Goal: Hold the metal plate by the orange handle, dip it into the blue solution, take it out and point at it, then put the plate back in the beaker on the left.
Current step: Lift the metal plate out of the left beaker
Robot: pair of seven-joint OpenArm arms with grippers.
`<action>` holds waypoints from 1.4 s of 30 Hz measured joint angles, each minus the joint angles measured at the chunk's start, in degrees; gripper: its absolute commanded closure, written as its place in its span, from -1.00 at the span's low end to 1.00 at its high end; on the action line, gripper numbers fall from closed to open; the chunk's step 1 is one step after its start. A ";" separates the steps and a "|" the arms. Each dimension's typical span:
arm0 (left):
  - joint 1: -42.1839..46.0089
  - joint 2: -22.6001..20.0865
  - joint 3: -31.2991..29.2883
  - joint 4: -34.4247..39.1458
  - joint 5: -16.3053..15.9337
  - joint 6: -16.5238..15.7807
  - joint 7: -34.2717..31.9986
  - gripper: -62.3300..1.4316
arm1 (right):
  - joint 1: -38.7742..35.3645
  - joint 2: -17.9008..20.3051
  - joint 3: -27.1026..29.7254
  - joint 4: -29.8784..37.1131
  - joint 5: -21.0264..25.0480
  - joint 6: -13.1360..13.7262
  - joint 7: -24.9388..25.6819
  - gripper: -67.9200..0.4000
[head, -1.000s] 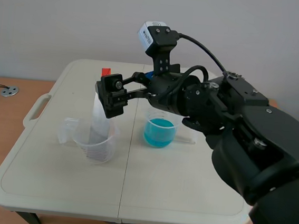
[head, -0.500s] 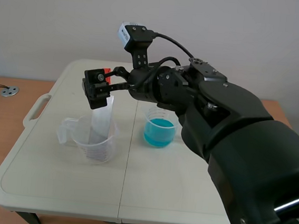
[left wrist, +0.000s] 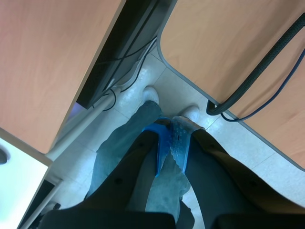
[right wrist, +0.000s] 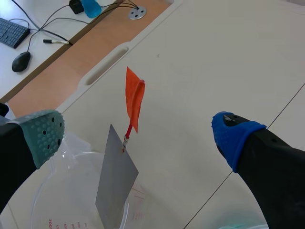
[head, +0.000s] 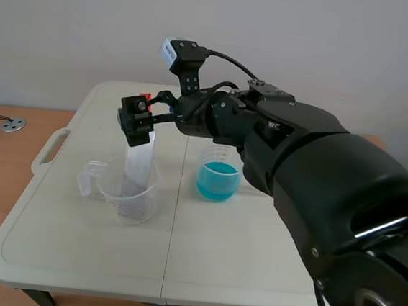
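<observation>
Metal plate [right wrist: 116,179] and its orange handle [right wrist: 134,102] stand in the gap between the fingers of the right gripper [right wrist: 139,131]. The fingers are spread wide, and the grey-green pad [right wrist: 45,131] and the blue pad [right wrist: 233,136] are both well apart from the handle, so nothing is gripped. The plate's lower end sits inside the clear beaker [right wrist: 71,191]. It leans against the beaker's rim, and the handle rises above the beaker on a thin red stem.

In the scene view the right gripper [head: 138,121] hangs just above the clear beaker [head: 134,190]. The grey plate [head: 139,165] sticks up out of the beaker toward it. The right arm reaches over from the right, passing above the second beaker, which holds the blue solution [head: 218,177]. That beaker stands near the clear beaker, on the side the arm comes from. Both beakers rest on the white table [head: 251,259].

The left gripper [left wrist: 170,138] is nowhere near the beaker. Its two pads are pressed together with nothing between them, and it points down at a pale floor [left wrist: 228,143] between wooden desks [left wrist: 47,62], with dark cables [left wrist: 257,67] hanging close by.
</observation>
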 measured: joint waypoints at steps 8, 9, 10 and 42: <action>0.00 0.00 0.00 0.04 0.00 0.00 0.00 0.92 | 1.18 0.07 0.00 -0.59 0.02 3.76 0.44 -0.35; 0.00 0.00 0.00 0.04 0.00 0.02 0.00 0.92 | 1.18 0.04 0.00 -0.59 0.02 3.82 0.42 -0.31; 0.00 0.00 0.00 0.04 0.00 0.00 0.00 0.92 | 1.18 0.04 0.00 -0.59 0.02 3.82 0.44 -0.27; 0.00 0.00 0.00 0.07 0.00 0.00 0.00 0.92 | 1.42 0.17 0.00 -0.59 0.00 6.36 2.19 0.95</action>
